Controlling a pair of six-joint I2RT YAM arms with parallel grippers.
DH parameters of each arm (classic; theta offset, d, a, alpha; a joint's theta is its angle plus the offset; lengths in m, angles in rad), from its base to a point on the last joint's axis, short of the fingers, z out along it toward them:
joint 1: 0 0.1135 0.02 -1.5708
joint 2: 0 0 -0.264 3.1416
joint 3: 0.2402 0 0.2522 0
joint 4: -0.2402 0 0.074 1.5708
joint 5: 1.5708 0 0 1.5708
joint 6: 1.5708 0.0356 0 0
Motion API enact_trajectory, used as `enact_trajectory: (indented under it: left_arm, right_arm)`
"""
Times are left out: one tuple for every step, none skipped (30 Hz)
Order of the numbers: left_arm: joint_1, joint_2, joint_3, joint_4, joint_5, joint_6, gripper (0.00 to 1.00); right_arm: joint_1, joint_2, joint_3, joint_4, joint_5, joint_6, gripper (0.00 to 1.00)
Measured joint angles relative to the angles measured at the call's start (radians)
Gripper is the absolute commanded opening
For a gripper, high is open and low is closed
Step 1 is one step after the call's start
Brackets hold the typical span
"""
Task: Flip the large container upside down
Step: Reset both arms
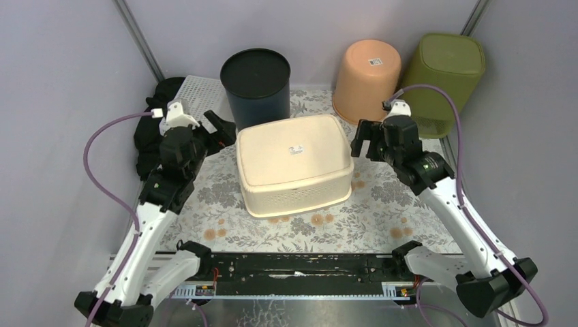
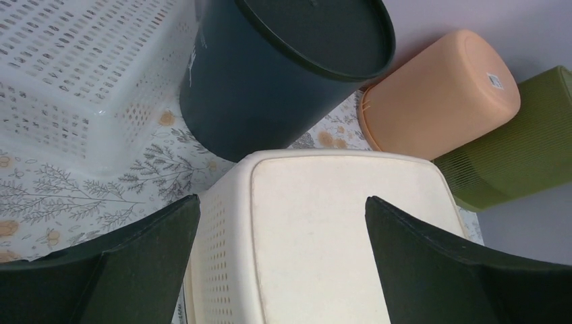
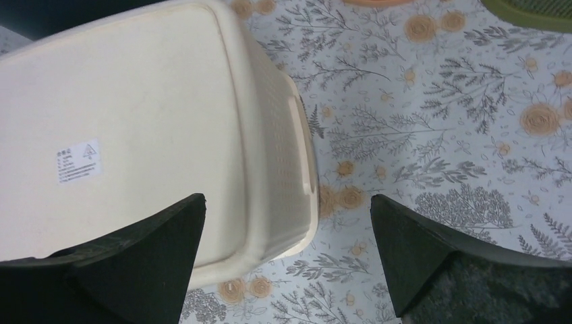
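Note:
The large cream container [image 1: 294, 163] lies upside down on the flowered table cover, its flat base with a small white label facing up. It also shows in the left wrist view [image 2: 337, 236] and in the right wrist view [image 3: 135, 135]. My left gripper [image 1: 221, 129] is open and empty, above the container's left end. My right gripper [image 1: 364, 139] is open and empty, above the container's right end; its jaws span the right rim without touching it.
A dark upright bucket [image 1: 256, 82] stands behind the container. A peach bucket [image 1: 367, 78] and an olive bin [image 1: 443, 78] lean at the back right. A white perforated basket [image 1: 198, 95] and a black cloth [image 1: 146, 136] sit at the back left.

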Motion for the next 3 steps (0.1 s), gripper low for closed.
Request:
enact_trajectory:
  left_arm:
    - [0.0, -0.019, -0.008, -0.002, 0.0, 0.004, 1.0]
    - [0.0, -0.043, -0.017, -0.008, 0.0, 0.009, 1.0]
    - [0.0, -0.063, -0.021, -0.014, 0.0, 0.013, 1.0]
  right_arm:
    - [0.0, -0.005, -0.006, -0.005, 0.001, 0.001, 0.99]
    - [0.0, -0.021, -0.025, -0.01, 0.007, 0.006, 0.99]
    - [0.0, -0.033, -0.037, -0.014, 0.009, 0.008, 0.99]
